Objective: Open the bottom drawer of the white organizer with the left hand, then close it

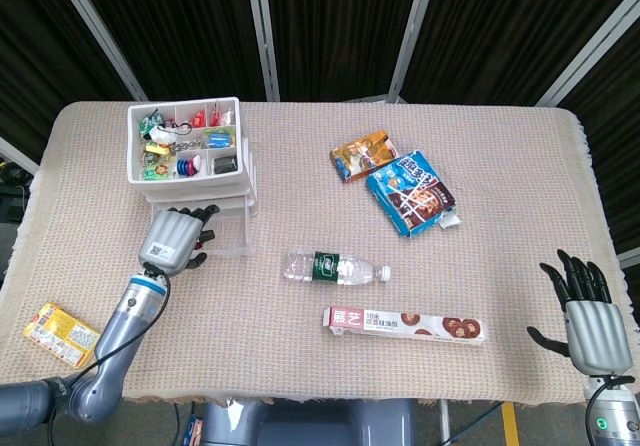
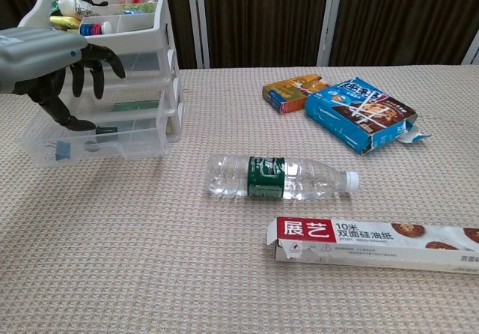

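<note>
Left hand (image 1: 172, 239) spread before bottom drawer (image 2: 90, 143)

At your far left stands the white plastic drawer organizer (image 1: 190, 171), its clear bottom drawer (image 2: 93, 141) pulled out toward you. The grey left hand (image 1: 172, 238) is in front of it, maybe not touching. Right of them lies the clear plastic water bottle (image 1: 336, 267), with the long flat cardboard box (image 1: 404, 323) before it.

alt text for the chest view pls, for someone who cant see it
The robot's left hand, fingers spread and holding nothing, hovers over the pulled-out bottom drawer of a white organizer at the far left of a beige cloth-covered table. A water bottle lies on its side mid-table, with a long red-and-white box in front and snack packs behind.
</note>
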You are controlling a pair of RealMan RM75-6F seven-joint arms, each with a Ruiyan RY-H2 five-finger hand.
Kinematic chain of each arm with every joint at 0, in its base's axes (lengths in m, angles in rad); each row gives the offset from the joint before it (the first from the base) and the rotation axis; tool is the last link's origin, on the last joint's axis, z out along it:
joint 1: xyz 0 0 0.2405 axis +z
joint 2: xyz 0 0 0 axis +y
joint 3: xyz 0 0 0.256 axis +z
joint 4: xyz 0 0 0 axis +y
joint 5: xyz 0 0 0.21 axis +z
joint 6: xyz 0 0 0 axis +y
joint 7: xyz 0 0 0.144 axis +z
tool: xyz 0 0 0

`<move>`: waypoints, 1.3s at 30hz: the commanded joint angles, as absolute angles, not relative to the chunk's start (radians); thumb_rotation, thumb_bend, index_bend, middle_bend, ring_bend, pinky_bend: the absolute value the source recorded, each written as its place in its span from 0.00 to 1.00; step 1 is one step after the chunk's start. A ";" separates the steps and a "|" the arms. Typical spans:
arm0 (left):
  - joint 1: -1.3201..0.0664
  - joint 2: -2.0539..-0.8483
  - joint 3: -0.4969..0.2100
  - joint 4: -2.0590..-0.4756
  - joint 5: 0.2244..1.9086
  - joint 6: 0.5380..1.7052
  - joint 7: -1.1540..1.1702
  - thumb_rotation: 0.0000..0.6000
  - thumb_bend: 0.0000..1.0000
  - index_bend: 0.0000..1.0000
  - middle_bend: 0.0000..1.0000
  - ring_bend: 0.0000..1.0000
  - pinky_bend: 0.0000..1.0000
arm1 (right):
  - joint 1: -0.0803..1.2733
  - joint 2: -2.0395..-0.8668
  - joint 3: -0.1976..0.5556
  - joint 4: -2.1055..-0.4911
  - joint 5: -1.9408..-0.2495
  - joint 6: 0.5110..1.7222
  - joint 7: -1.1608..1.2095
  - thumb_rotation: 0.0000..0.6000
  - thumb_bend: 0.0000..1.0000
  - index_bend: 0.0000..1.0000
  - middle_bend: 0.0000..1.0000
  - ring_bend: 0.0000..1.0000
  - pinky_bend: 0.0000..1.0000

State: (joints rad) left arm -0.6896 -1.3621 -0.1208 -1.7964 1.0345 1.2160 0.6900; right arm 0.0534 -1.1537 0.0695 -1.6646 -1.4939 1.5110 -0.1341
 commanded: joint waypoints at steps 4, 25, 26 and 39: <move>-0.608 -1.262 0.070 -1.764 1.459 1.288 0.598 1.00 0.35 0.22 0.17 0.18 0.35 | 0.054 -1.154 0.070 -1.668 -1.492 1.510 -0.138 1.00 0.01 0.16 0.00 0.00 0.00; -0.569 -1.209 0.240 -1.585 1.724 1.103 0.880 1.00 0.23 0.02 0.00 0.00 0.04 | 0.054 -1.153 0.071 -1.674 -1.485 1.506 -0.136 1.00 0.01 0.16 0.00 0.00 0.00; -0.570 -1.214 0.236 -1.577 1.718 1.088 0.889 1.00 0.23 0.02 0.00 0.00 0.04 | 0.054 -1.152 0.071 -1.674 -1.485 1.506 -0.136 1.00 0.01 0.16 0.00 0.00 0.00; -0.596 -1.278 0.170 -1.493 1.666 0.977 0.936 1.00 0.22 0.02 0.00 0.00 0.04 | 0.054 -1.152 0.072 -1.674 -1.485 1.505 -0.135 1.00 0.01 0.16 0.00 0.00 0.00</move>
